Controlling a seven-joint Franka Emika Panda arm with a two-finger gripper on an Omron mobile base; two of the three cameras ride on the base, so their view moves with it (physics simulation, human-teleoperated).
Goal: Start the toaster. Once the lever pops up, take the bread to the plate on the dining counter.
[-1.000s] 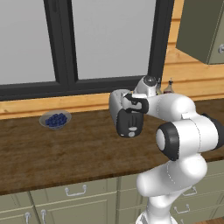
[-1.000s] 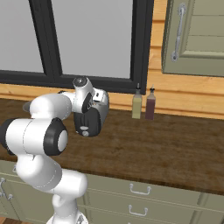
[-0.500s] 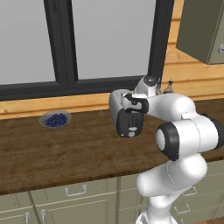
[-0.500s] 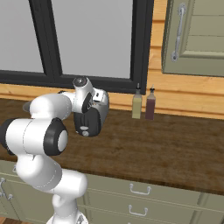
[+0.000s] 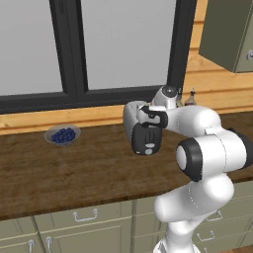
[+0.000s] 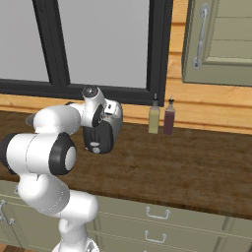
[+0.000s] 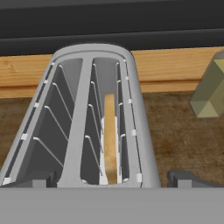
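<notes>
The end effector hung right over the toaster, fingers spread wide either side of it, gripping nothing. The bread sat in the slot just beneath. Judged step: retrieving the bread; next, descend and pinch it.

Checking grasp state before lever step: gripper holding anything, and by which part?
Nothing held. The gripper sits open above the toaster, a fingertip on either side. The bread stands untouched in the slot.
</notes>
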